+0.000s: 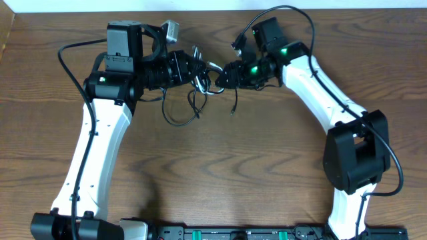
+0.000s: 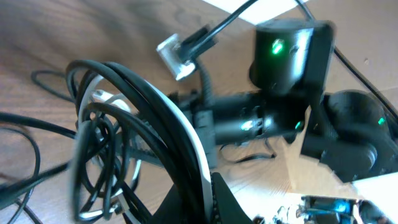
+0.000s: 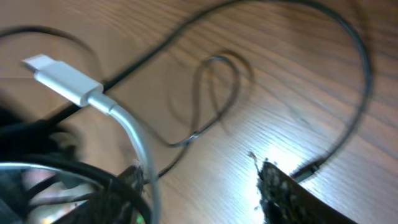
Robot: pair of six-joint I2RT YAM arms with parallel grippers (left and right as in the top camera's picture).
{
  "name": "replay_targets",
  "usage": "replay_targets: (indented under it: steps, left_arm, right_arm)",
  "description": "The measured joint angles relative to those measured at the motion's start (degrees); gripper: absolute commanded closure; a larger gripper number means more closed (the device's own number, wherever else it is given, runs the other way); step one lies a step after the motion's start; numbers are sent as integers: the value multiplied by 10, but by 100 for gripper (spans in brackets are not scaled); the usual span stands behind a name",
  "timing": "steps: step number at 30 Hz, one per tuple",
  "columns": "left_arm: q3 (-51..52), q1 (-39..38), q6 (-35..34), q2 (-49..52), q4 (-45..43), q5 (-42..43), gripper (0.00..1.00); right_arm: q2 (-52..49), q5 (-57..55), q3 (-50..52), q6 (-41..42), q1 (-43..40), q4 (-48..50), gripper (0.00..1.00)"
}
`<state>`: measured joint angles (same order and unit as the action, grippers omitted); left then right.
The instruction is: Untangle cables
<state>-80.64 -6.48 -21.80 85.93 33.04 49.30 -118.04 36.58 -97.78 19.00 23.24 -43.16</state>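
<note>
The cables [image 1: 198, 85] are a bunch of thin black cords and one white cord, held between my two grippers at the back middle of the table. My left gripper [image 1: 195, 69] is shut on the bunch. In the left wrist view the black and white cords [image 2: 168, 137] run down between its fingers [image 2: 202, 202]. My right gripper [image 1: 225, 75] is open right beside the bunch. In the right wrist view its fingers [image 3: 205, 186] stand apart, and the white cord with its white plug [image 3: 62, 81] passes the left finger. Black loops [image 1: 177, 117] trail on the wood.
A loose black cord end [image 1: 233, 107] lies below the right gripper. A grey camera with a black wire [image 2: 177, 56] sits at the right arm's wrist [image 2: 286, 56]. The wooden table [image 1: 220, 173] stretches to the front, with both arm bases at its front edge.
</note>
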Motion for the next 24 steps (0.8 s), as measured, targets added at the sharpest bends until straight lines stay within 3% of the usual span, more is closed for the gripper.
replay_targets:
  steps: [5,7,17,24]
  left_arm:
    - [0,8,-38,0,-77,27,93]
    - [0,21,-57,-1,-113,42,93]
    - [0,108,-119,-52,-152,72,92]
    - [0,100,-127,-56,-152,74,92]
  right_arm:
    - [-8,-123,-1,47,7,-64,72]
    - [-8,-158,-1,55,-7,-94,76]
    - [-16,-281,-1,37,-146,-165,77]
    - [-16,-123,-2,-137,-157,-164,67]
